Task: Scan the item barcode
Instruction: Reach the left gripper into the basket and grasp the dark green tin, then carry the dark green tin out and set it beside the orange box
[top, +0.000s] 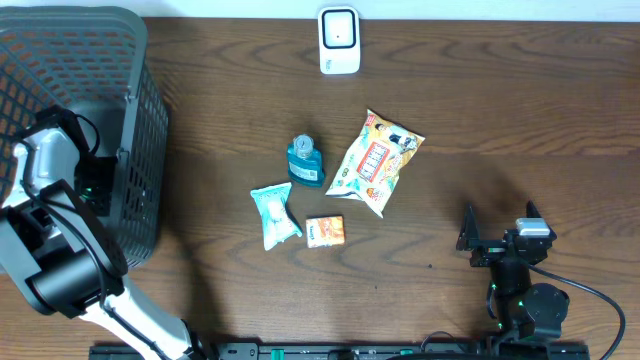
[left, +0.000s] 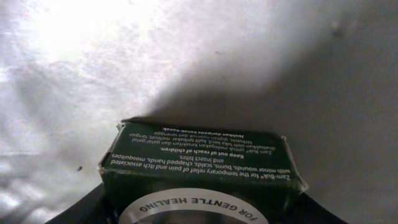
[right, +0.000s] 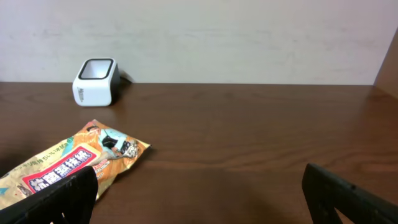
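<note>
In the left wrist view a dark green box (left: 199, 163) with white print, "for gentle healing" on its face, lies on a pale grey floor. My left gripper (left: 202, 214) is shut on it, a dark finger pressed to each of its lower sides. From overhead, the left arm (top: 45, 165) reaches down into the grey plastic basket (top: 60, 50); box and jaws are hidden there. The white barcode scanner (top: 339, 41) (right: 95, 81) stands at the table's far edge. My right gripper (top: 500, 232) (right: 199, 199) rests open and empty at the front right.
On the table's middle lie an orange snack bag (top: 376, 162) (right: 68, 165), a teal bottle (top: 305, 162), a pale blue packet (top: 273, 214) and a small orange box (top: 325, 231). The basket fills the left end.
</note>
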